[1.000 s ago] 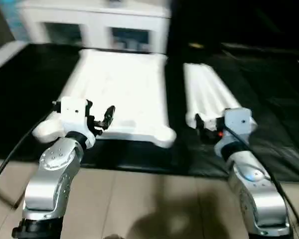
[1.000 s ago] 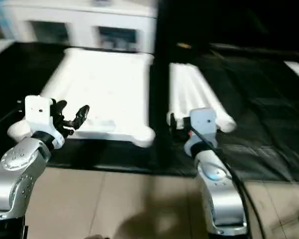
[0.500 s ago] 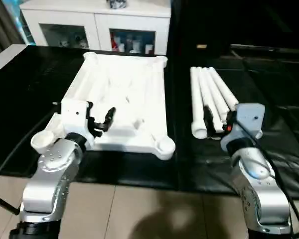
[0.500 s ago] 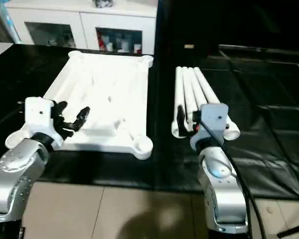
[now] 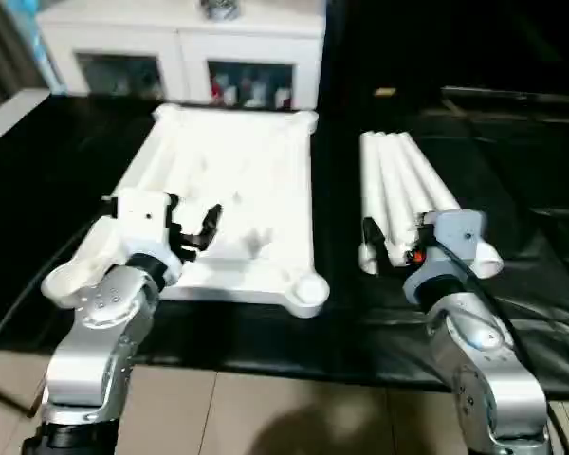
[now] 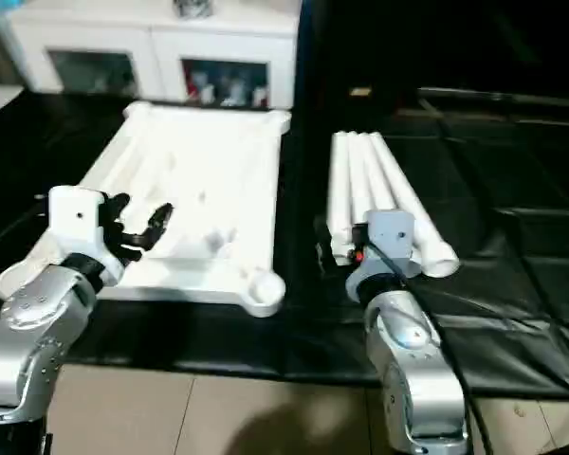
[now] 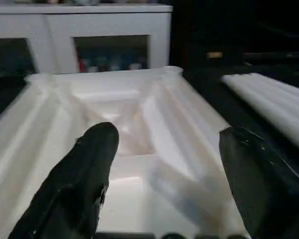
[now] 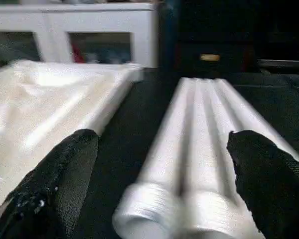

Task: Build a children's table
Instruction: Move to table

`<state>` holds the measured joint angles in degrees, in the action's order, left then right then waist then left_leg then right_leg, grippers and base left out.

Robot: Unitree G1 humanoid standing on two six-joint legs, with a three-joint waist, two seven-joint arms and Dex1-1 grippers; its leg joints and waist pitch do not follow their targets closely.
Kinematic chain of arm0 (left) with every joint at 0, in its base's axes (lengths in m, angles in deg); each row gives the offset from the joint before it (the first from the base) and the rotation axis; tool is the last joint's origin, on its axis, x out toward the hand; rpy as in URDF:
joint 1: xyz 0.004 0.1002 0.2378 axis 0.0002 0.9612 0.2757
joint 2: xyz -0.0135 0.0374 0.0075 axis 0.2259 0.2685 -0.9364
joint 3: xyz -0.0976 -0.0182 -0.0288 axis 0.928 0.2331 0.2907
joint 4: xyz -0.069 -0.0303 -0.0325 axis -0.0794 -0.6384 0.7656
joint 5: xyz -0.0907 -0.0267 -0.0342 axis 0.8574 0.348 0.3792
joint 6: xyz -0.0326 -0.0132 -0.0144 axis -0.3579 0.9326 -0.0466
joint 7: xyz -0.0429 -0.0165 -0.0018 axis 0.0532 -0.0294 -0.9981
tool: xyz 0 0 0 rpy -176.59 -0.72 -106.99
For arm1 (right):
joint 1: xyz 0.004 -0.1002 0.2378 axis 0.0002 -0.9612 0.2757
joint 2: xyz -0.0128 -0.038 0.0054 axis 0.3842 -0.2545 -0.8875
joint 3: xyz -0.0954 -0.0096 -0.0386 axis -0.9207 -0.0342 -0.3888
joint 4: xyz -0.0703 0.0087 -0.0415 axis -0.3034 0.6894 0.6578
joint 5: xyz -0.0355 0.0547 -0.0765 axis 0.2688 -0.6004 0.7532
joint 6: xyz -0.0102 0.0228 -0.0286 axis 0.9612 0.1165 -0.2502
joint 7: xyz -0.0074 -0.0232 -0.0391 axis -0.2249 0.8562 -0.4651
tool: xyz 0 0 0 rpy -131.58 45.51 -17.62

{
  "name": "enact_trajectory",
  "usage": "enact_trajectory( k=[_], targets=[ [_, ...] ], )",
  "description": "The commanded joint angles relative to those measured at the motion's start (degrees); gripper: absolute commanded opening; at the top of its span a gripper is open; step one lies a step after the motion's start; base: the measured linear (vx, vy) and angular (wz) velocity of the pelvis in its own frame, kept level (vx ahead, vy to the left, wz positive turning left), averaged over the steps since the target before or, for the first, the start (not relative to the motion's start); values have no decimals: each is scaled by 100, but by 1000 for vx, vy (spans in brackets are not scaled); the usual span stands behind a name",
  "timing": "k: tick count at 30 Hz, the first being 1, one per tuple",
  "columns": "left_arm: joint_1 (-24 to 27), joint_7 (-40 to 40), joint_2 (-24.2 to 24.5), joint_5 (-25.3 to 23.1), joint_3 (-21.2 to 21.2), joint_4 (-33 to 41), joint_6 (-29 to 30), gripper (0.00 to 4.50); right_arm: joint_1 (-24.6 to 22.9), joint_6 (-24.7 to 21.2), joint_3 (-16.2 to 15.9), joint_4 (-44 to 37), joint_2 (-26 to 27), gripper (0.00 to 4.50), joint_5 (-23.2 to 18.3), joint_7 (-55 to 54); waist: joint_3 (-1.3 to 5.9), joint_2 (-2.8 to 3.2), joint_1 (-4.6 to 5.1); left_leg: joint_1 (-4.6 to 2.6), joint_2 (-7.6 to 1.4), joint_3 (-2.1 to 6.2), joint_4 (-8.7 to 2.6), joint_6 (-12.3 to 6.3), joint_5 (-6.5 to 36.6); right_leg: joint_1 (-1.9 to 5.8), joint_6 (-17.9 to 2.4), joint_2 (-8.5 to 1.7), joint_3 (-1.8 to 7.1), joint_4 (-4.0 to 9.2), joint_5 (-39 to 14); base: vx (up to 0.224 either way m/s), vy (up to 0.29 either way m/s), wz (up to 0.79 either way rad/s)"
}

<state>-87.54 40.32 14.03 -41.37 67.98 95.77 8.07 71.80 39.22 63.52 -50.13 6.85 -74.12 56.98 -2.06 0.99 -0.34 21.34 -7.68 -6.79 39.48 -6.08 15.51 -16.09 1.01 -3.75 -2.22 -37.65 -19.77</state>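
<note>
The tabletop (image 5: 229, 213) is lying upside down on the black mat (image 5: 512, 161), ribbed side up, with its long axis running 6 to 12 o'clock in the head view, short end toward the robot. You can see a round corner socket (image 5: 308, 287) at the near corner, around 5 o'clock of the top itself.

The four legs (image 5: 403, 190) are bunched side by side at 3 o'clock of the tabletop, a strip of mat between them. They point the same way, 6 to 12, fanning a little at the near end, with the fat ends toward the robot.

Left gripper (image 5: 192, 227) hovers over the near left part of the tabletop, fingers (image 7: 87, 169) spread wide with nothing between them, aimed along the tabletop toward 12. Right gripper (image 6: 337, 248) sits right at the near ends of the legs, also spread wide and not pinching anything; the wrist view looks straight down the bundle between its fingers (image 8: 65, 174).

White cabinet (image 5: 185, 52) with glass doors stands past the far end, at 12 o'clock.
</note>
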Motion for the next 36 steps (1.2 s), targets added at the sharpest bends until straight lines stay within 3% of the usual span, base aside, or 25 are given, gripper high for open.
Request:
enact_trajectory(
  k=[1,3,6,7,8,9,10,11,12,14,17,18,19,20,21,23,24,26,28,29,30,33,34,35,36],
  targets=[
    [58,41,80,-19,115,33,-18,366,62,90,-98,9,73,444,11,53,217,36,-190,294,-272,42,-368,171,-382,524,-1111,-641,349,860,-98,0,0,0],
    [42,54,72,-21,124,27,-17,366,72,108,-115,2,72,444,62,93,261,207,-22,-329,-545,244,-838,-3,84,176,-958,-76,-56,506,-193,26,8,0],
    [12,68,49,-25,122,30,-9,366,116,57,-174,-14,31,444,25,121,359,201,249,-1045,-985,825,-857,-1524,-253,-581,-500,-100,-128,-159,-51,67,14,4],
    [13,65,44,-20,130,30,-10,366,128,32,-196,-26,28,444,2,134,334,126,257,-946,-1040,853,-863,-2018,-561,-680,-117,-235,-19,-271,34,0,0,0],
    [21,64,37,-19,133,34,-14,366,129,21,-211,-35,21,444,-21,145,296,25,220,-767,-792,563,-790,-1792,-349,-645,-158,-347,113,-1,505,0,0,0],
    [21,64,37,-19,133,34,-14,366,129,21,-211,-35,21,444,-21,145,284,-125,190,-466,-505,310,-725,-1447,-2,-373,-223,-444,235,336,791,0,0,0],
    [31,59,36,-19,128,37,-18,366,128,16,-220,-50,22,444,-36,151,243,-293,-83,170,59,-87,-146,-715,343,276,-594,-800,719,839,158,23,-59,8],
    [33,53,35,-18,120,36,-18,366,122,30,-210,-49,35,444,-28,157,209,-235,-175,308,-171,56,42,-96,119,409,-895,-1103,800,980,-1143,23,-59,8],
    [23,51,33,-18,118,30,-15,366,123,46,-209,-41,37,444,-9,155,232,-240,-180,370,-154,72,25,115,-62,467,-930,-962,693,937,-1491,45,-56,-6],
    [-2,54,20,-14,121,17,-13,366,142,111,-217,-6,23,444,26,162,166,32,-130,98,-352,56,-674,321,11,266,-1133,-407,188,864,-1484,51,-12,-6],
    [9,47,19,-16,121,11,-26,366,181,275,-316,31,-103,444,283,79,309,192,153,-684,-686,405,-991,166,1356,-132,-1166,-59,-87,394,-468,67,44,3],
    [10,46,18,-16,121,11,-27,366,182,275,-317,29,-107,444,284,80,309,192,153,-684,-686,405,-991,166,1356,-132,-1166,-59,-87,394,-468,95,43,13],
    [9,39,16,-22,124,11,-28,366,197,276,-257,-14,-82,444,153,119,350,194,310,-967,-830,719,-939,-944,368,-497,-719,-81,-136,25,227,119,19,4],
    [8,39,20,-20,123,10,-29,366,201,270,-213,-36,-46,444,60,143,345,153,306,-989,-857,765,-908,-1360,32,-586,-505,-141,-104,-42,283,119,19,4],
    [1,45,25,-10,120,22,-22,366,210,175,-127,-95,14,444,-95,174,298,-15,275,-722,-631,503,-777,-1685,-382,-507,-370,-369,88,204,735,87,-9,1],
    [-22,32,43,-3,113,33,-11,366,220,58,-59,-129,59,444,-110,116,282,-276,-66,218,47,-41,-157,-819,71,420,-683,-851,689,849,623,63,-49,9],
    [-27,25,48,-4,113,34,-14,366,218,44,41,-142,169,444,-282,121,324,-210,-143,320,-53,35,-19,-505,-26,560,-920,-1031,786,890,358,72,-54,4],
    [-30,18,52,0,118,35,-14,366,211,14,172,-161,303,444,-440,52,318,-50,-181,405,-193,98,-380,37,-694,560,-1256,-569,382,747,692,97,-34,-7],
    [-29,11,53,8,133,41,-6,366,203,-143,173,-182,298,444,-253,-171,356,211,-6,-226,-477,331,-761,-259,-940,160,-947,5,-111,379,591,131,-3,-1],
    [-27,8,53,11,139,45,-3,366,200,-251,152,-194,272,444,-119,-282,458,307,203,-1002,-834,841,-773,-1227,-1136,-552,-676,49,-229,-110,4,154,6,4],
    [-26,2,56,11,141,46,0,366,206,-208,137,-168,240,444,-86,-281,485,239,279,-1100,-981,1008,-748,-1729,-1510,-721,-363,-20,-173,-259,-184,151,2,6],
    [-40,-12,45,9,125,51,-22,366,184,-219,30,-60,78,444,66,-213,380,100,163,-741,-826,660,-786,-2099,-2031,-943,350,-206,15,-345,468,54,-1,1],
    [-61,-13,63,-20,90,59,-5,366,153,-212,39,-68,88,444,37,-194,362,-108,93,-467,-332,250,-560,-1482,-1285,-731,20,-344,222,293,1388,36,-73,9],
    [-74,-12,76,-36,69,62,5,366,139,-208,56,-78,107,444,8,-179,295,-311,-87,-23,152,9,-307,-680,-81,-245,29,-677,670,672,1001,36,-73,9],
    [-103,-28,93,-68,30,61,-56,366,118,-219,63,-89,120,444,23,-196,339,-292,-203,153,-29,193,-238,-63,-238,49,-293,-996,811,647,779,24,-100,2]
  ],
)
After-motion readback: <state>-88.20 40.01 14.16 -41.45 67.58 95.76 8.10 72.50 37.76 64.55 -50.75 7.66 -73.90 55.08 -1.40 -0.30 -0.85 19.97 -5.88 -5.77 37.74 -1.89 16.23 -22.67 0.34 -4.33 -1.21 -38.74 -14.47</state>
